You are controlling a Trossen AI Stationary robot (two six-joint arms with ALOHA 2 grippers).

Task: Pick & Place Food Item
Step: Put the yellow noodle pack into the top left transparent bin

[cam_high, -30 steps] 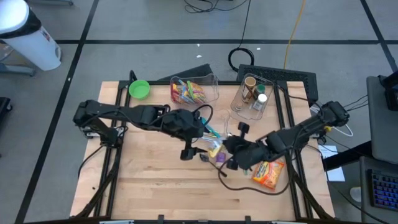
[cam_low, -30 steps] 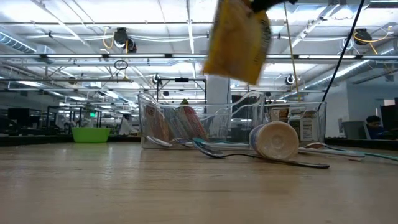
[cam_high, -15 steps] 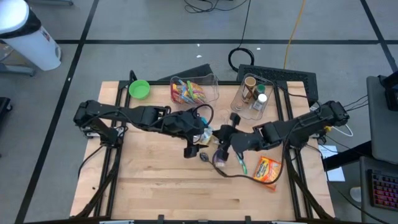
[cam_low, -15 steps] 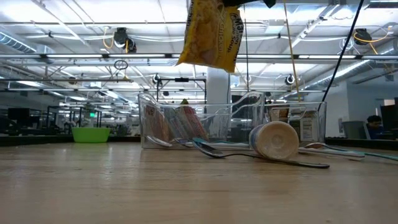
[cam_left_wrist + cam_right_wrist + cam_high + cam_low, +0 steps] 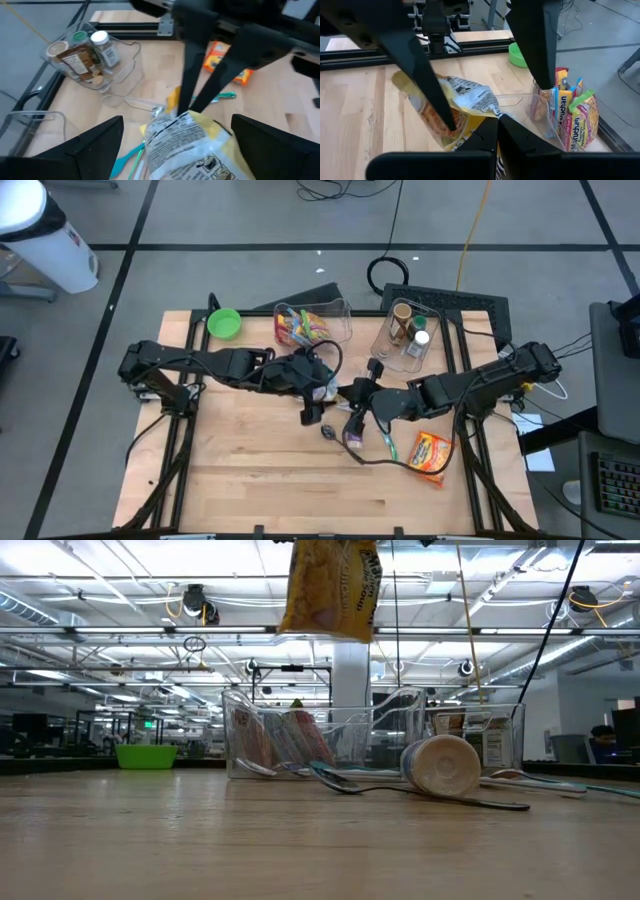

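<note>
Yellow snack packet (image 5: pixel 451 107) aloft, pinched in right tool (image 5: pixel 497 131); left tool (image 5: pixel 175 142) spread wide around it.

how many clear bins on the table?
2. One clear bin holding colorful snack packets, at the table's back near the middle; another clear bin with jars and bottles to its right. None seems hidden.

packet (image 5: pixel 331 585) above table (image 5: pixel 250 480) | bowl left of bin (image 5: pixel 290 745)

table (image 5: pixel 250 470): matt wood | packet (image 5: pixel 452 107): glossy, crinkled plastic | bins (image 5: pixel 335 315): clear plastic
</note>
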